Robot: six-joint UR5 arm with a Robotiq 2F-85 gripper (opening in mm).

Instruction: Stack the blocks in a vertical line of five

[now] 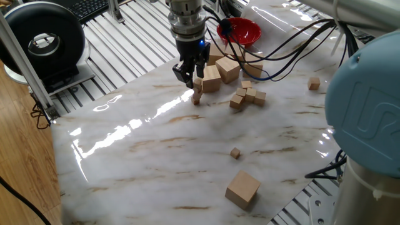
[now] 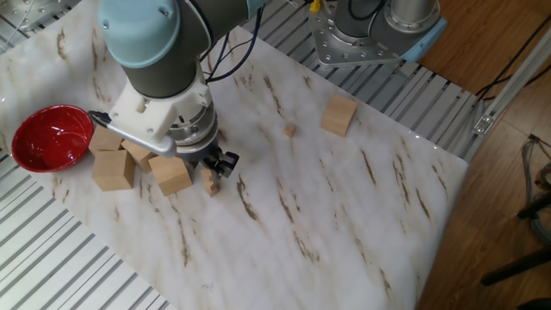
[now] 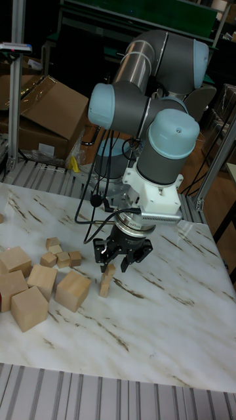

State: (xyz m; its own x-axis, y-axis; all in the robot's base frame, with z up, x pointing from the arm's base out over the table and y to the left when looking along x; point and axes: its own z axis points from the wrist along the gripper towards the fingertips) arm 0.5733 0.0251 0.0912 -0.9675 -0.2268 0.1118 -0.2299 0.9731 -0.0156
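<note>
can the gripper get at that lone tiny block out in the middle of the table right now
Probably yes. The lone block sits on bare marble with nothing beside it, and the gripper looks open just above the small stack, so it seems free to move over.

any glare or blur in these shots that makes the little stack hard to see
One fixed view: bright glare streaks on the glossy marble table, one ending right beside the small stack, which reads soft. The other fixed view: even light, but the arm hides at most the top of the stack. Tall fixed view: dim background, stack clearest.
</note>
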